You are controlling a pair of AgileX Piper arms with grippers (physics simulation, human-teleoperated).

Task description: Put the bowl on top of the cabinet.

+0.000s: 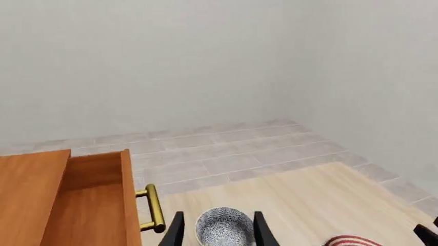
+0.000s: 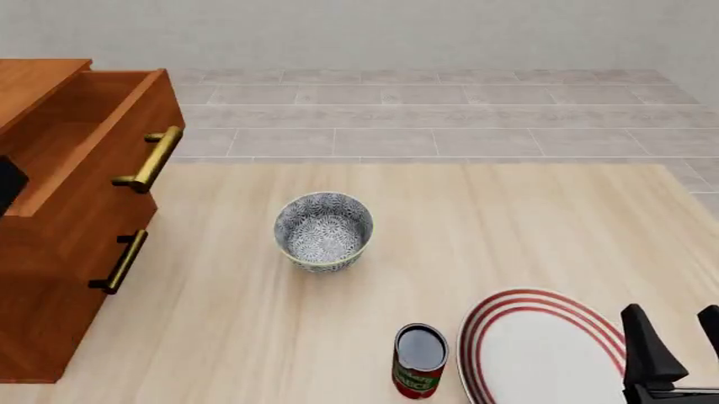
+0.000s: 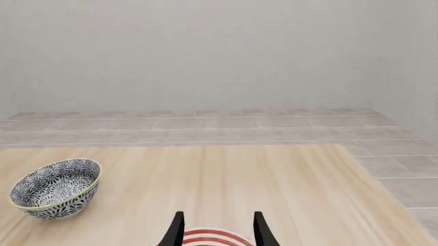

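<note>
At the far left of the front view stands the cabinet (image 2: 67, 252), reddish-brown, its top drawer (image 2: 84, 139) pulled open and two brass handles (image 2: 150, 160) facing the table (image 2: 506, 227). Only a small black part of my left gripper (image 1: 217, 230) shows at the left edge of that view (its own wrist camera catches the fingers): my fingers (image 1: 174, 233) are spread apart with nothing between them, and beyond the tips I see the bowl, with the open drawer just off to one side.

The bowl (image 2: 323, 231) sits upright on the bare wood near the middle of the table, apart from the cabinet, dark floral pattern inside and out.

Nearer me stands a can (image 2: 419, 360), upright, just beside a white plate (image 2: 528, 358) with red rings. My right gripper (image 2: 674, 349) hangs at that plate's right edge, fingers spread and empty.
</note>
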